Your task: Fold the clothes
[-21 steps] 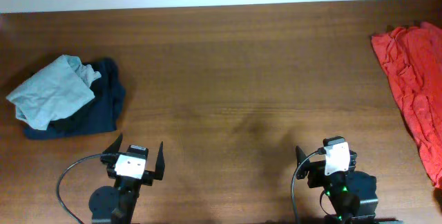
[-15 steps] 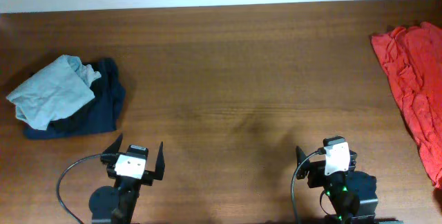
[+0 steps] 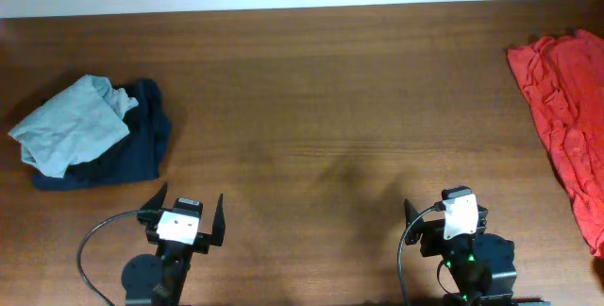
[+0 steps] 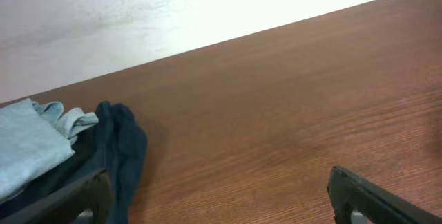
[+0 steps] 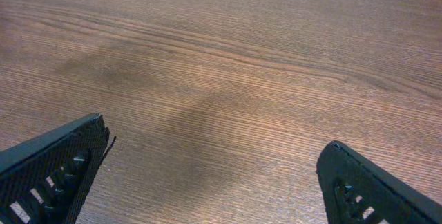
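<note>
Left gripper [image 3: 192, 195] and right gripper [image 5: 214, 135] gape wide, empty, over the bench [image 3: 321, 98]. Orange-red shirt [image 3: 566, 108] lies crumpled far right; grey-blue garment [image 3: 71, 131] overlaps navy garment [image 3: 142, 155] far left.

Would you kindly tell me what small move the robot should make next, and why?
Probably swing the right gripper toward the orange-red shirt: that gripper and the left gripper sit open and empty at the near edge, and that crumpled shirt lies on the right arm's side.
</note>
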